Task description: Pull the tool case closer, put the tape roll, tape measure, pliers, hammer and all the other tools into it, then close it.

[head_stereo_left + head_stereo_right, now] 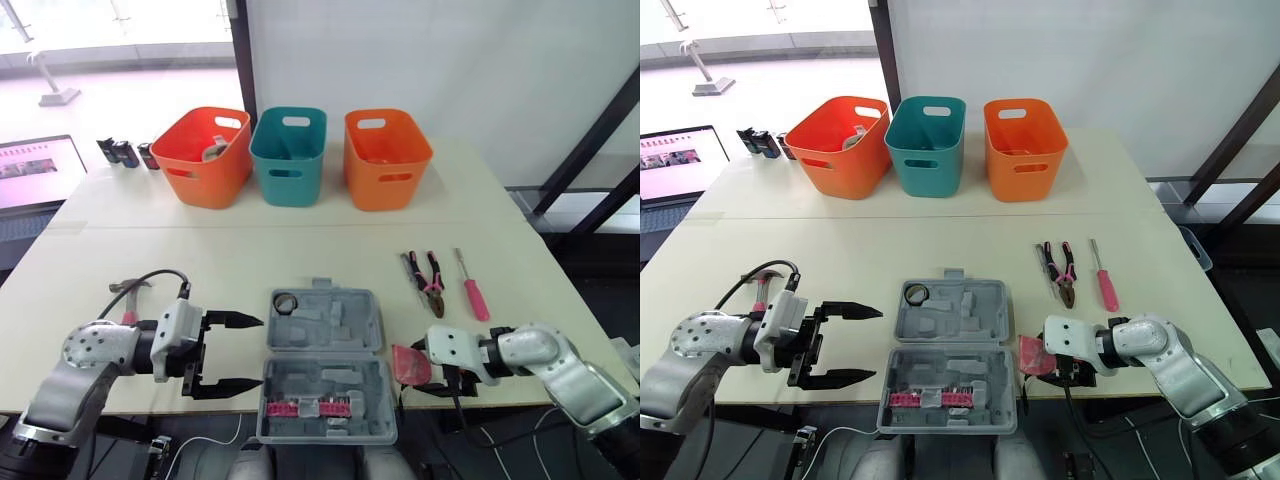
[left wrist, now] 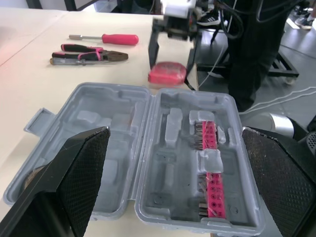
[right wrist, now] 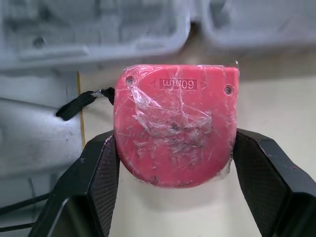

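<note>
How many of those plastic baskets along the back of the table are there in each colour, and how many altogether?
Orange baskets: 2, one at the left end of the row and one at the right end
Teal baskets: 1, standing between them
Total: 3

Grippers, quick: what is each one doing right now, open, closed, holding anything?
Left gripper: jaws open, holding nothing.
Right gripper: jaws closed on the red tape measure.
</note>
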{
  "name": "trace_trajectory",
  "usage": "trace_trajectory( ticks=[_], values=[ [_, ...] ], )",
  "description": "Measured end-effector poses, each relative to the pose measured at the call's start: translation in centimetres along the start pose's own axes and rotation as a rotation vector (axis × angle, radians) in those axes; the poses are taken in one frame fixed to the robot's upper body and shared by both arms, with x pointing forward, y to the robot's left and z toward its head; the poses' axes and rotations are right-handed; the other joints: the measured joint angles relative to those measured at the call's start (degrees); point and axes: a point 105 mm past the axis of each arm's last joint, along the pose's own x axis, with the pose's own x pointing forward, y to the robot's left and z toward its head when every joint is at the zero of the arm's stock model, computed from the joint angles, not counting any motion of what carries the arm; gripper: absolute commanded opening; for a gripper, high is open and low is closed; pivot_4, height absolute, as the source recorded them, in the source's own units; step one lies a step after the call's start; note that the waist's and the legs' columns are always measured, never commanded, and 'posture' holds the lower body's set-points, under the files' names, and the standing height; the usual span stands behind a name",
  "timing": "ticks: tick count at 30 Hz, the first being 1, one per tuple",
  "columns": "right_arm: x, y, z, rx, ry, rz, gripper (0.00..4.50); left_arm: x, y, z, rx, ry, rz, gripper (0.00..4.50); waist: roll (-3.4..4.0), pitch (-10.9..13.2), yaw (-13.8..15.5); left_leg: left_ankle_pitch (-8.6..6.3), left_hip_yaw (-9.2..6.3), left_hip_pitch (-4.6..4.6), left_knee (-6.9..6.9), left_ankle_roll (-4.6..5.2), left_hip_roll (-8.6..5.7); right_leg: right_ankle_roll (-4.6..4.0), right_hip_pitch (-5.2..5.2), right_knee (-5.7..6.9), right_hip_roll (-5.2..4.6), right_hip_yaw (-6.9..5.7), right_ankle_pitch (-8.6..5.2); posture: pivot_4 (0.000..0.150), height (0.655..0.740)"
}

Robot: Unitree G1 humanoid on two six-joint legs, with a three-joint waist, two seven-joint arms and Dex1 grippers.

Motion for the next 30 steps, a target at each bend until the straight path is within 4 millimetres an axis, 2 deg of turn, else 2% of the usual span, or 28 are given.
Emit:
trace_trajectory(
  ticks=[2, 7, 9, 13, 16, 19, 25, 30],
  values=[
    [-0.9, -1.3, 1.5, -0.011, 0.000, -0.011, 2.88, 0.0, 0.1, 0.0, 0.000, 0.001, 0.004, 4.50, 0.02, 0.0, -0.1, 0.00, 0.02, 0.03, 0.00, 0.00, 0.00, 0.00, -0.01, 0.03, 0.00, 0.01, 0.01, 0.150, 0.7400],
    [-3.9, -4.3, 7.0, -0.113, 0.062, 0.006, 2.88, -0.2, 0.5, -0.3, 0.004, 0.018, 0.022, 4.50, 0.07, 0.0, 0.0, 0.00, 0.05, 0.06, -0.07, 0.00, 0.02, 0.01, -0.06, 0.05, 0.02, 0.05, 0.00, 0.150, 0.7400],
    [-3.5, -4.8, 8.3, -0.106, 0.068, 0.017, 2.88, -0.3, 0.6, -0.4, 0.005, 0.021, 0.031, 4.50, 0.02, 0.0, 0.0, 0.00, 0.05, 0.06, -0.11, 0.00, 0.03, 0.02, -0.07, 0.02, 0.02, 0.05, -0.01, 0.150, 0.7400],
    [-0.7, -6.9, 11.0, -0.080, 0.076, -0.013, 2.88, -0.3, 1.0, -0.5, 0.007, 0.028, 0.042, 4.50, 0.03, 0.0, -0.2, 0.01, 0.11, -0.04, -0.09, -0.02, 0.02, -0.02, -0.24, 0.07, 0.02, 0.09, 0.04, 0.150, 0.7400],
    [0.2, -7.4, 11.8, -0.090, 0.112, -0.017, 2.88, -0.5, 1.1, -0.8, 0.001, 0.039, 0.048, 4.50, 0.03, 0.0, 0.2, 0.01, 0.11, -0.17, -0.09, -0.02, 0.02, 0.09, -0.26, 0.06, 0.01, 0.08, -0.02, 0.150, 0.7400],
    [1.9, -7.9, 12.0, -0.146, 0.206, -0.007, 2.88, -0.5, 1.5, -0.8, 0.007, 0.039, 0.057, 4.50, 0.02, 0.0, 0.0, 0.01, 0.13, -0.18, -0.10, -0.02, 0.02, 0.19, -0.31, 0.09, 0.02, 0.08, 0.03, 0.150, 0.7400],
    [4.3, -7.9, 9.4, -0.210, 0.379, 0.047, 2.88, -0.6, 1.7, -0.7, 0.015, 0.040, 0.065, 4.50, 0.03, 0.0, 0.0, 0.01, 0.14, -0.18, -0.09, -0.02, 0.02, 0.26, -0.31, 0.12, 0.02, 0.07, 0.08, 0.150, 0.7400],
    [5.8, -8.1, 9.1, -0.231, 0.413, 0.060, 2.88, -0.5, 1.6, -0.8, 0.011, 0.039, 0.069, 4.50, 0.03, 0.0, -0.3, 0.02, 0.13, -0.14, -0.09, -0.01, 0.02, 0.27, -0.32, 0.20, 0.03, 0.07, 0.09, 0.150, 0.7400]
  ],
)
